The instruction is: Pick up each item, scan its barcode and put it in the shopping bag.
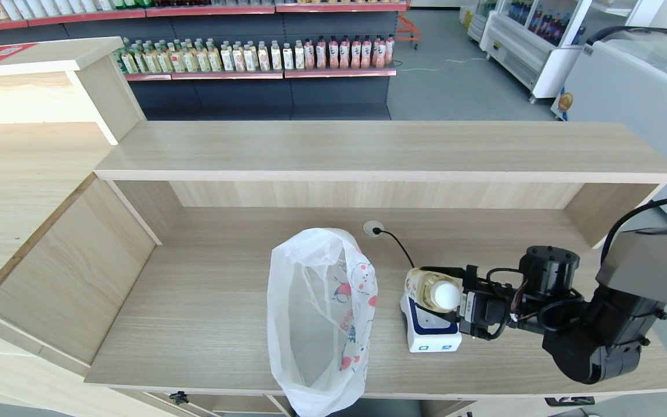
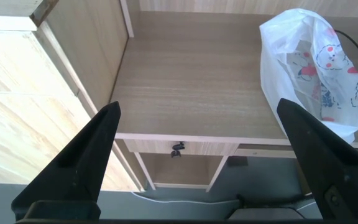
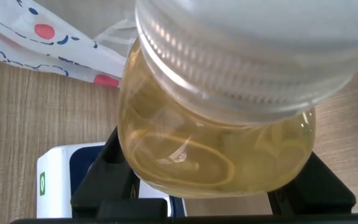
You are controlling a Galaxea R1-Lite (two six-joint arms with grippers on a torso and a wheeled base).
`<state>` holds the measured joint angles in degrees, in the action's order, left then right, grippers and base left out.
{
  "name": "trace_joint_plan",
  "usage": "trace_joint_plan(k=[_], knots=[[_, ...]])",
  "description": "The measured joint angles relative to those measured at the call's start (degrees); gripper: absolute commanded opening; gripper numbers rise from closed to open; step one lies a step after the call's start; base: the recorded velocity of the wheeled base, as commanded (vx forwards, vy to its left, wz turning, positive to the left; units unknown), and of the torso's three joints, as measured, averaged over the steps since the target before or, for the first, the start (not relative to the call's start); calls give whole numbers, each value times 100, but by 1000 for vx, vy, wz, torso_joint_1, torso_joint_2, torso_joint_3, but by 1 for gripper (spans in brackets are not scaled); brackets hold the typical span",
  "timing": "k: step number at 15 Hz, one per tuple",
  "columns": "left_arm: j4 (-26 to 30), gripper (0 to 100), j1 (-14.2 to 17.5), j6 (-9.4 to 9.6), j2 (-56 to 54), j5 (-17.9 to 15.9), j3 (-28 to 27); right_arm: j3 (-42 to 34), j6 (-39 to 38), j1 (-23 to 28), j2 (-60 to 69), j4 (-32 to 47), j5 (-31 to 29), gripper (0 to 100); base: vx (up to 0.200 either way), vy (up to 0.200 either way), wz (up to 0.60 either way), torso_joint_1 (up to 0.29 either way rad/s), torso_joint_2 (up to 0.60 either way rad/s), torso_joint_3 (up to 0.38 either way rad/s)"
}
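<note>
A: Which step are we on?

B: Scan step, we reckon. Going L to R: our left gripper (image 2: 199, 112) hangs off the desk's (image 1: 194, 313) front edge, left of the bag. Its fingers (image 2: 98, 143) are spread wide w/ nothing in them. The shopping bag (image 1: 322, 313) stands mid-desk at the front edge, mouth open upward.

A: And the item?

B: A bottle (image 1: 420, 285) of yellowish liquid w/ a white cap. Our right gripper (image 1: 431, 289) has it, fingers clamped either side of the body. It is tilted but roughly upright, cap up, over the white-and-blue scanner (image 1: 429, 336) just R of the bag. We can't tell if bottle and scanner touch.

A: Arm pose?

B: The R arm comes in from the desk's right end, forearm approx level, wrist pointing left toward the bag.

A: Next move?

B: Once the code reads, we'd lift, carry the bottle left over the bag rim and release above the open mouth. The bag looks like thin plastic, so we'd enter from above and not brush its side.
</note>
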<state>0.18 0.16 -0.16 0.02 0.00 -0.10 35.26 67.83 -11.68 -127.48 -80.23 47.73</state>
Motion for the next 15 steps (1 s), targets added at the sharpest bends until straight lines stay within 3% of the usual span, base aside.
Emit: trace_joint_plan(k=[12, 15], knots=[[0, 100, 0, 0, 0, 0, 0, -183, -9, 127, 132, 63, -13, 0, 0, 0, 0, 0, 0, 0], [-2, 100, 0, 0, 0, 0, 0, -412, -861, 179, 722, 55, 0, 0, 0, 0, 0, 0, 0, 0]])
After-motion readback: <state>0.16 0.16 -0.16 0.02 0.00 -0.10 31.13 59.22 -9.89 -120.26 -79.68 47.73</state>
